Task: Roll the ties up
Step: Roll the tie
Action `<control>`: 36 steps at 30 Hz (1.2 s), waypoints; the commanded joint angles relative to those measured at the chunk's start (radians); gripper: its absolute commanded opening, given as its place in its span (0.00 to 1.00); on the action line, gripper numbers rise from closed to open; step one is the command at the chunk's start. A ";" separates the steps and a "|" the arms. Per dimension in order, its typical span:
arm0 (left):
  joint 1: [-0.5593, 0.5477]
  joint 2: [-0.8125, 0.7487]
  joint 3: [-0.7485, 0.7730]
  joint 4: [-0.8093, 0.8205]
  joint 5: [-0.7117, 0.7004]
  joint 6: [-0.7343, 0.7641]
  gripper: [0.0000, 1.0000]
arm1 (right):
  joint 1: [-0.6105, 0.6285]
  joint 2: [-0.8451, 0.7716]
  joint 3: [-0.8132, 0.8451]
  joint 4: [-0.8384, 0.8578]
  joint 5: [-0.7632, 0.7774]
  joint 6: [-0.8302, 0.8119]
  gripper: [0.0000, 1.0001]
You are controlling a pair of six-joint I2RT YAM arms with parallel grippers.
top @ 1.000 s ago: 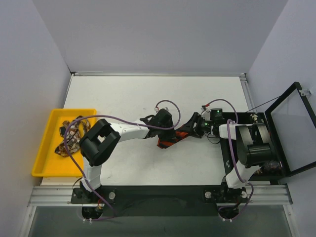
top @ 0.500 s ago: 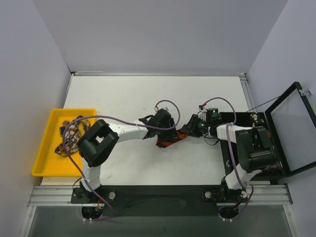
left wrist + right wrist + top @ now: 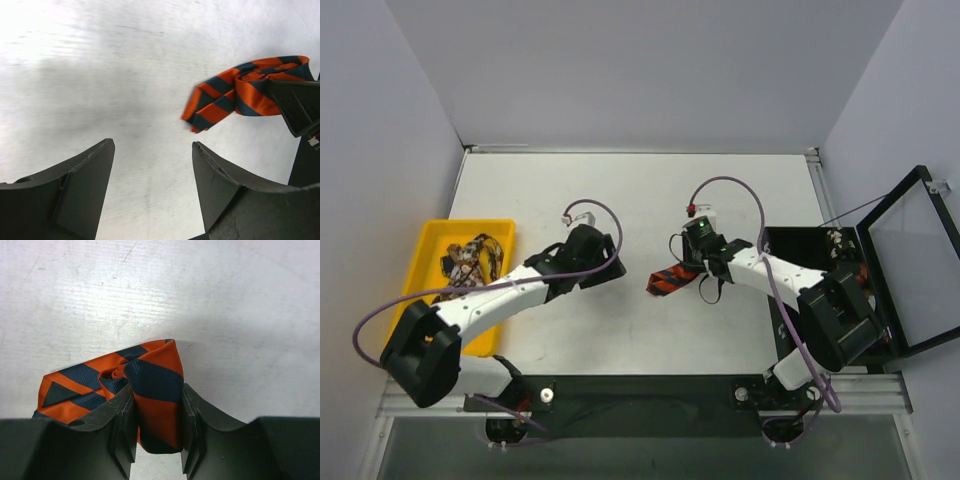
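"What's it got?"
"The right gripper [image 3: 156, 407] is squeezing the rolled orange and dark blue striped cloth tie [image 3: 150, 372], mid-table. It should squeeze softly so the roll won't pop open."
"And the left gripper [image 3: 152, 150]?"
"Wide open, holding nothing, just left of it."

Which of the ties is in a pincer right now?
The orange-and-navy striped tie, rolled up and clamped in the right pincer. The brown patterned ties lie in the yellow tray, and the left pincer is open and empty.
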 commanded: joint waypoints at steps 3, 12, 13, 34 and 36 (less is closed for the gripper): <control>0.091 -0.241 -0.146 -0.171 -0.081 0.011 0.74 | 0.161 0.105 0.105 -0.199 0.552 -0.057 0.00; 0.197 -0.506 -0.243 -0.340 -0.104 0.030 0.74 | 0.394 0.351 0.257 -0.294 0.752 -0.077 0.01; 0.201 -0.517 -0.241 -0.355 -0.104 0.037 0.74 | 0.408 0.374 0.268 -0.299 0.751 -0.074 0.04; 0.209 -0.618 -0.249 -0.422 -0.116 0.062 0.74 | 0.648 0.388 0.179 -0.299 0.680 0.012 0.38; 0.210 -0.630 -0.255 -0.429 -0.122 0.059 0.73 | 0.674 0.385 0.174 -0.300 0.677 0.026 0.38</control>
